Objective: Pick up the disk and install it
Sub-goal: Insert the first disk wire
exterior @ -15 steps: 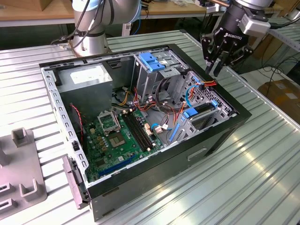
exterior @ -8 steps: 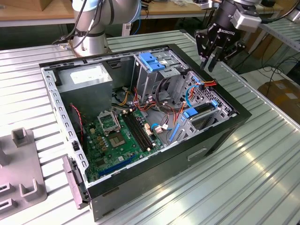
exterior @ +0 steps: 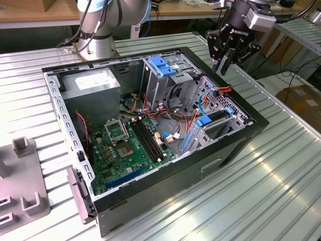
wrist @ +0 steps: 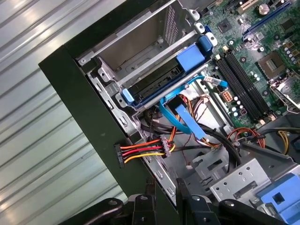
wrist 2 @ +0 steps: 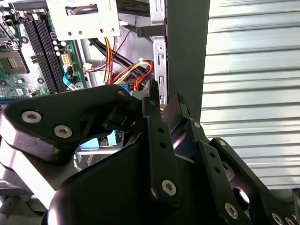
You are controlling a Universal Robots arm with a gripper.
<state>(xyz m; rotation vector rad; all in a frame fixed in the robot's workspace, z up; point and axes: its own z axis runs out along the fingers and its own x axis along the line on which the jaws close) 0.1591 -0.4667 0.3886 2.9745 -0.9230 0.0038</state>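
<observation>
The disk [exterior: 216, 116] lies flat in the lower slot of the drive cage, at the exterior view's right side of the open computer case [exterior: 235, 145]. It shows as a dark slab with blue rails along its sides. In the first wrist view the disk [wrist: 157, 83] sits inside the cage with blue tabs at both ends. My gripper [exterior: 223, 64] hangs above the case's back right edge, apart from the disk. Its fingertips [wrist: 150, 186] are drawn close together with nothing between them, over the case wall. The second wrist view has my gripper [wrist 2: 165, 101] above that same wall.
Red, yellow and blue cables [wrist: 145, 152] run loose beside the cage. A blue latch [exterior: 161, 64] tops the upper bay. The motherboard [exterior: 125, 145] and power supply [exterior: 93, 83] lie in the case. A grey fixture [exterior: 22, 175] sits at the exterior view's left on the slatted table [exterior: 281, 186].
</observation>
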